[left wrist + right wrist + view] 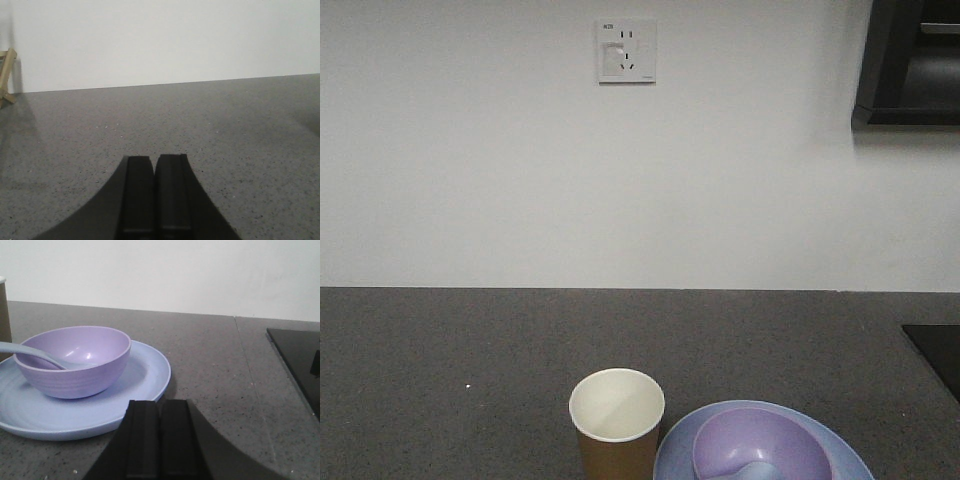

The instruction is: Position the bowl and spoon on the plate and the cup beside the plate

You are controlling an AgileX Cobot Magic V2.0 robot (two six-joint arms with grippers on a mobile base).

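The lavender bowl (75, 360) sits on the pale blue plate (145, 375), with the pale spoon (30, 355) lying inside it, handle toward the left. In the front view the bowl (760, 445) and plate (675, 450) are at the bottom edge, and the brown paper cup (617, 420) stands upright just left of the plate. The cup's edge (4, 310) shows at the far left of the right wrist view. My right gripper (160, 405) is shut and empty, just short of the plate's near rim. My left gripper (155, 160) is shut over bare counter.
A dark speckled counter (470, 340) runs back to a white wall with a socket (626, 50). A black cooktop (295, 360) lies to the right of the plate. A wooden stand (6, 75) is at the far left of the left wrist view.
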